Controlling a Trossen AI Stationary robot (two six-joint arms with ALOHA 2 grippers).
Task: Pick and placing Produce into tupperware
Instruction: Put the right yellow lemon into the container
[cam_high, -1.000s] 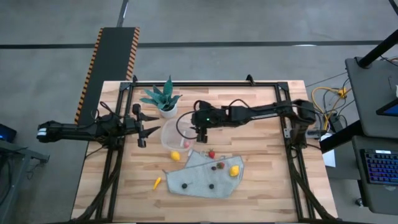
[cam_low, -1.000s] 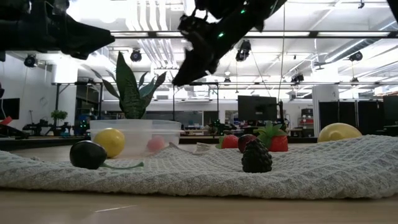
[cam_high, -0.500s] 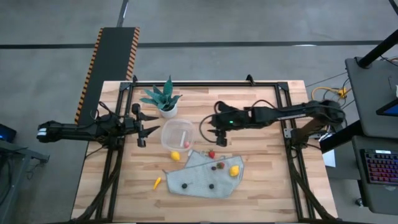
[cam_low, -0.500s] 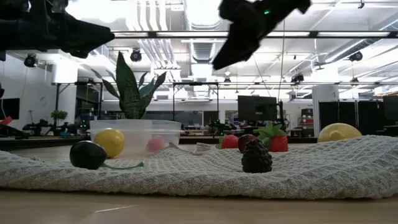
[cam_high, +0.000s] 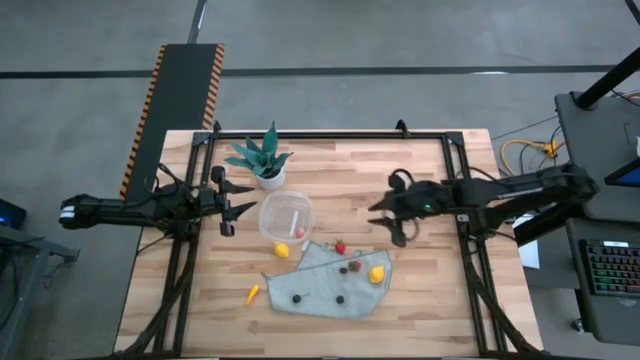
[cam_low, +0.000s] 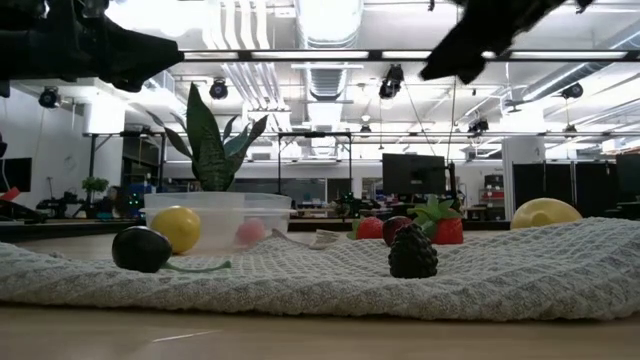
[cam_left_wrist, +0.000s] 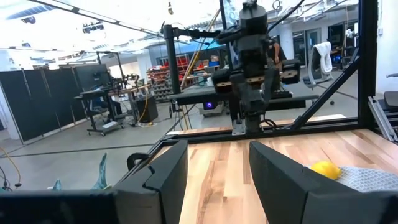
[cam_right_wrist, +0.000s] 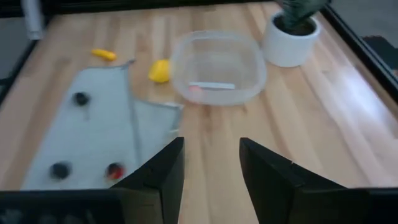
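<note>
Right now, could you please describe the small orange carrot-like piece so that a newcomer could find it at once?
Start at the grey cloth spread on the wooden table, below the clear tupperware in the high view. Just off the cloth's left corner, alone on bare wood, lies the orange carrot-like piece. It is slim and elongated, unlike the round yellow lemons and the berries on the cloth.

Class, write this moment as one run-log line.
right end effector: open, empty, right of tub | left end effector: open, waiting left of tub | tub: one pink piece inside | lemon outside
</note>
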